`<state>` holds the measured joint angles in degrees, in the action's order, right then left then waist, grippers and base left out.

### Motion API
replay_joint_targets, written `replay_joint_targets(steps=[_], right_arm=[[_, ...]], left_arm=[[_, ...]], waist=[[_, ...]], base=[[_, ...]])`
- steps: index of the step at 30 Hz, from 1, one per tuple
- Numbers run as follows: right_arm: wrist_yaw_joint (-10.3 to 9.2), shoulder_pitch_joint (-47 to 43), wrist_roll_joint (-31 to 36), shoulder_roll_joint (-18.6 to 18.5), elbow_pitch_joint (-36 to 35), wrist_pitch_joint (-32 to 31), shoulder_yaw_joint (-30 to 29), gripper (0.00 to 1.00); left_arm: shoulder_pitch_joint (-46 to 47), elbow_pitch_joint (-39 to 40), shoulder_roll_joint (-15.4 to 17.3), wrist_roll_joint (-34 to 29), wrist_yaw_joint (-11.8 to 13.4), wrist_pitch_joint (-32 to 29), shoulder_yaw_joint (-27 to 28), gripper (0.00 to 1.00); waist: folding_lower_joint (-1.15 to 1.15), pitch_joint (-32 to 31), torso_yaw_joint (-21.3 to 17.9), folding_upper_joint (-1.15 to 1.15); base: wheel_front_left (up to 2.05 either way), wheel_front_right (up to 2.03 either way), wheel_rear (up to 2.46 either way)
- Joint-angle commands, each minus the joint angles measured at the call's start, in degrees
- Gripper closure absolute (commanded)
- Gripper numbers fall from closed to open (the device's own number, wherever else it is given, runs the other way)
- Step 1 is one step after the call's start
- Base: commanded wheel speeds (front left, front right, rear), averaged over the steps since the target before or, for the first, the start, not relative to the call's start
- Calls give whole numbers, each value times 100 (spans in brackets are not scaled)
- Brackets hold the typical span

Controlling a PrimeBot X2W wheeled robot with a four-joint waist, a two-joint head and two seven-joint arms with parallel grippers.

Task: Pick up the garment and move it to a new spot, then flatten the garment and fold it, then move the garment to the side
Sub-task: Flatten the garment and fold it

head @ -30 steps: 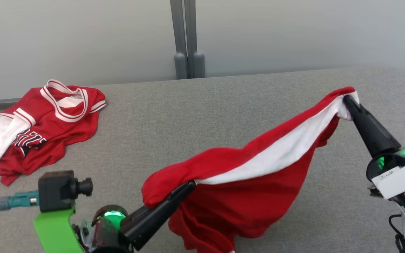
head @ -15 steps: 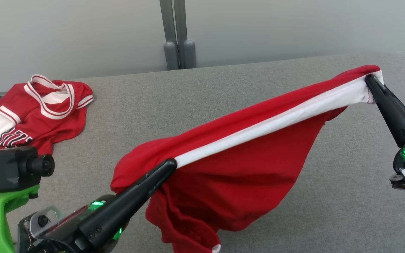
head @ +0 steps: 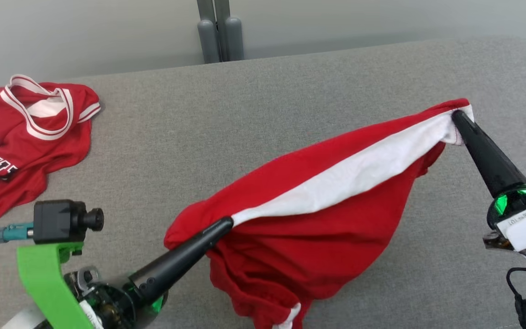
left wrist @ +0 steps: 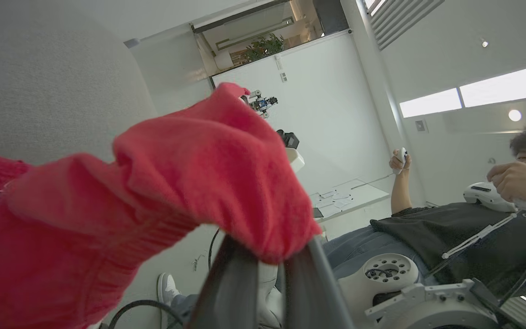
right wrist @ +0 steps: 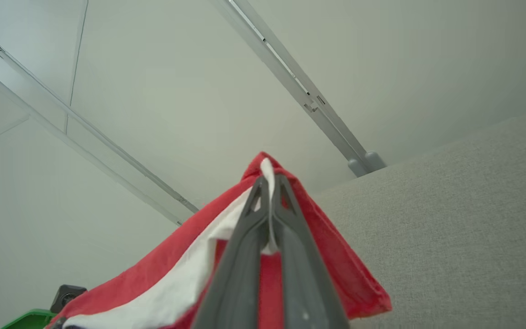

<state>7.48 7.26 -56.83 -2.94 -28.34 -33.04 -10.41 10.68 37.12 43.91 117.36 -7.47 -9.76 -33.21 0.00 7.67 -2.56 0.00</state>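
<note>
My left gripper [head: 224,224] is clamped on one end of the red-and-white garment [head: 327,246] and my right gripper [head: 457,117] on the other. It sags between them over the near right part of the grey padded surface [head: 244,119]. A second red jersey [head: 30,137] lies at its left edge.

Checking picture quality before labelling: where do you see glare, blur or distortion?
Head view: even, soft light, sharp, the held garment casting only a faint shadow on the grey surface. Left wrist view: wide-angle bending of straight lines, bright strips blown out, the near cloth soft. Right wrist view: even light, the right gripper's fingers slightly soft up close.
</note>
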Motion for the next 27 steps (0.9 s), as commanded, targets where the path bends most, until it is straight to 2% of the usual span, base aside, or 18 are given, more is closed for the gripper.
replay_joint_targets(steps=[1,5,7,12,16,19,22,24,27], right_arm=[[3,140,92,-5,150,116,43,100],[3,640,331,-2,745,442,218,100],[3,1156,604,-4,1151,632,214,100],[1,3335,1486,-6,2601,1273,68,100],[-6,5279,1933,-31,4130,2198,-16,100],[-10,6431,1889,-41,5237,2982,79,100],[-8,6959,1451,-31,6001,3538,401,100],[-3,6849,1185,-11,6297,3864,818,100],[-2,6082,766,-15,6472,4225,1387,100]], left_arm=[[160,-146,-139,-56,-5,-77,27,100],[670,-980,-429,-287,-4,-242,59,100],[1191,-1527,-580,-542,90,-279,72,100],[3320,-3318,-1220,-1647,541,-92,93,100],[5132,-4811,-1738,-2685,658,366,98,100],[6265,-5770,-2010,-3379,510,766,61,100],[6889,-6394,-2161,-3840,283,895,-140,100],[6899,-6728,-2298,-3808,133,837,-264,100],[6326,-6959,-2394,-3653,12,639,-541,100]], waist=[[0,236,-38,0],[0,571,5,0],[0,809,40,0],[0,1556,133,0],[0,2094,22,0],[0,2494,-108,0],[0,2814,-209,0],[0,2893,-252,0],[0,2869,-256,0]], base=[[0,0,0],[0,0,0],[0,0,0],[0,0,0],[0,0,0],[0,0,0],[0,0,0],[0,0,0],[0,0,0]])
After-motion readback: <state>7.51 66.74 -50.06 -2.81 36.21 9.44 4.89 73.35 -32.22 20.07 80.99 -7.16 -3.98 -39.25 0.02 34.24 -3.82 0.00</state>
